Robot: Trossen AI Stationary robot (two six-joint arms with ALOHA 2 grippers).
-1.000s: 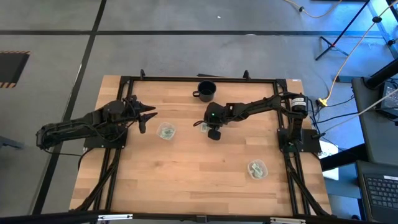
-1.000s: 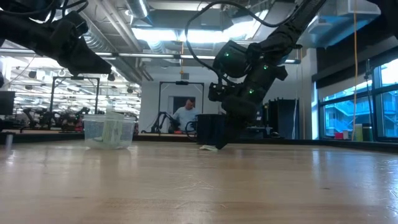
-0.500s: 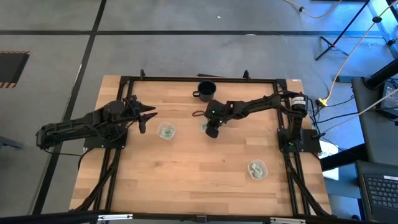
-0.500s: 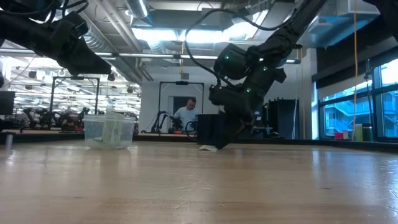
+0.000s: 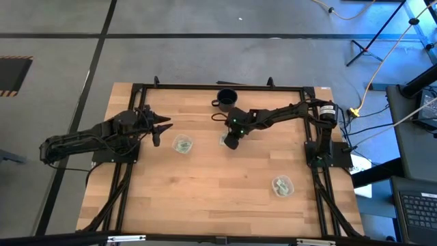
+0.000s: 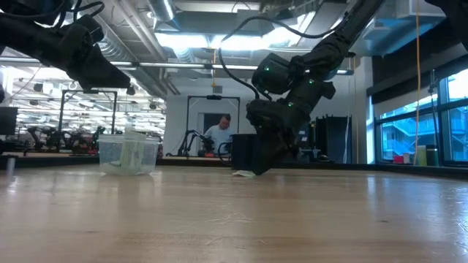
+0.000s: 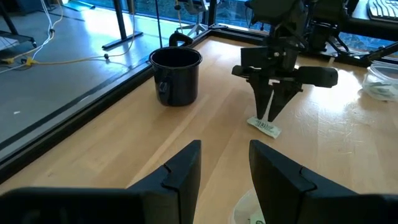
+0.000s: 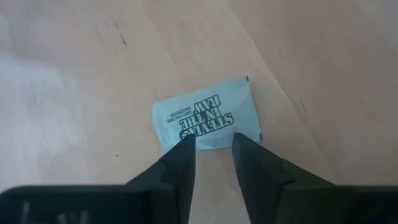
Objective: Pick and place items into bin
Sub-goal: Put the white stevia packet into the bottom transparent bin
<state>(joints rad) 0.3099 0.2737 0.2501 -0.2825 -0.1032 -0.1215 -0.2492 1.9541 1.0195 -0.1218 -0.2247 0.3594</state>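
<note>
Right end effector poised directly above one flat packet, fingers straddling its near edge.

Far left: left end effector (image 5: 164, 126) parked over the bench's left half, fingers parted with a clear gap, nothing between them, well apart from the work. Next along, a small clear plastic bin (image 5: 181, 144) on the light wooden bench (image 5: 205, 198), green-and-white contents visible inside. Then the small flat pale-green wrapped packet (image 8: 207, 115), lying flat near the bench's middle, just in front of the black metal mug (image 5: 226, 100). Right end effector (image 8: 211, 149) pointed steeply down at it, fingers narrowly apart and empty, tips at the packet's long edge; long axis running across the gap between the fingers. Clearly the nearer arm. Farther right, a second clear bin (image 5: 282, 186) near the bench's front right.
</note>
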